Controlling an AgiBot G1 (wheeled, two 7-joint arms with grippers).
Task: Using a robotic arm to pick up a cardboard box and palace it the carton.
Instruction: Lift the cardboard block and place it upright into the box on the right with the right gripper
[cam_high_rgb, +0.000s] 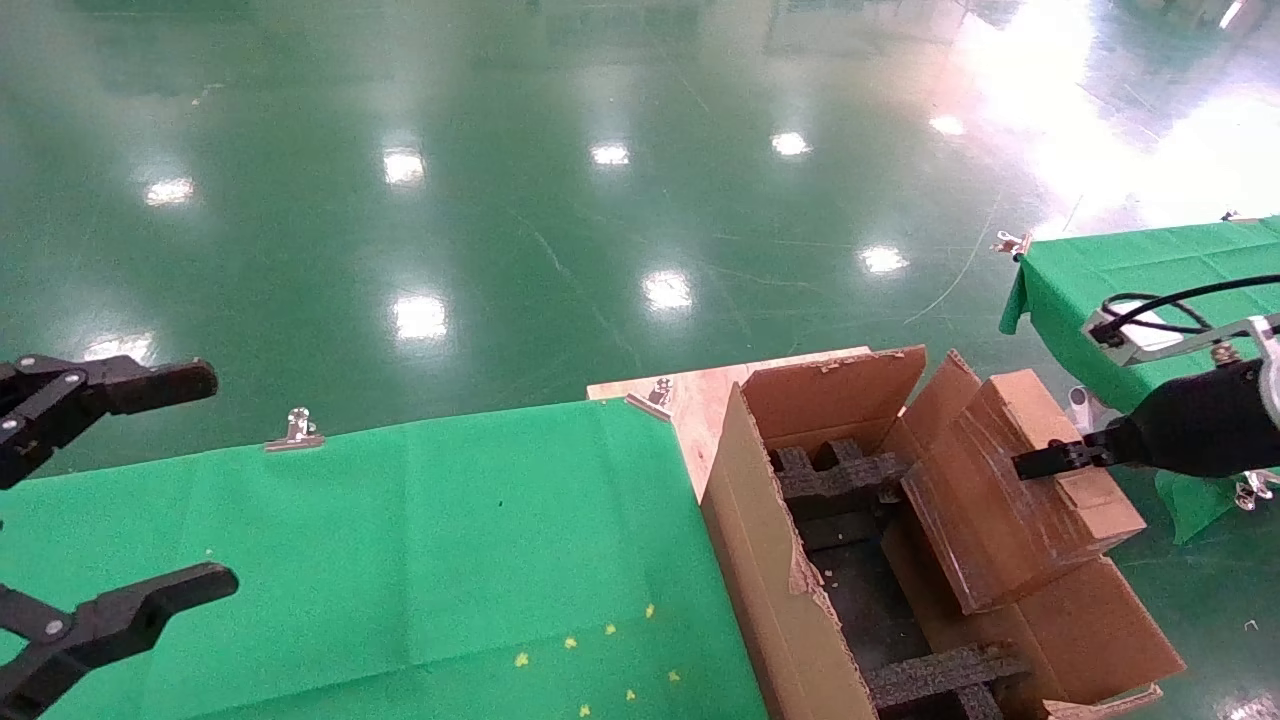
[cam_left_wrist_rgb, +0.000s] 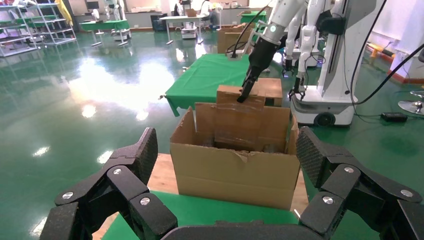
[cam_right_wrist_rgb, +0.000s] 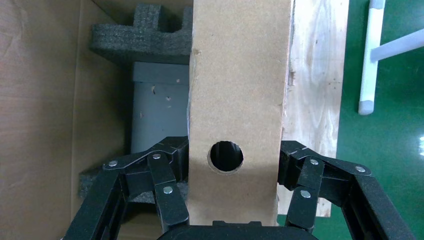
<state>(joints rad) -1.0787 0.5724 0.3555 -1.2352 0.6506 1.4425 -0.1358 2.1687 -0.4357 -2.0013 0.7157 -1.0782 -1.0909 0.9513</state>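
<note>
My right gripper (cam_high_rgb: 1045, 462) is shut on the small brown cardboard box (cam_high_rgb: 985, 520) and holds it tilted above the right side of the open carton (cam_high_rgb: 770, 560). In the right wrist view its fingers (cam_right_wrist_rgb: 172, 165) clamp both sides of the box (cam_right_wrist_rgb: 237, 85) near a round hole (cam_right_wrist_rgb: 226, 156). Black foam inserts (cam_high_rgb: 830, 475) line the carton's inside. From the left wrist view the white robotic arm (cam_left_wrist_rgb: 260, 55) reaches down onto the box (cam_left_wrist_rgb: 240, 97) over the carton (cam_left_wrist_rgb: 235, 172). My left gripper (cam_high_rgb: 200, 480) hangs open and empty at the far left.
A green-clothed table (cam_high_rgb: 450, 540) lies left of the carton, with metal clips (cam_high_rgb: 297, 430) on its far edge. The carton stands on a plywood board (cam_high_rgb: 700, 395). A second green table (cam_high_rgb: 1130, 260) is at the right. Glossy green floor lies beyond.
</note>
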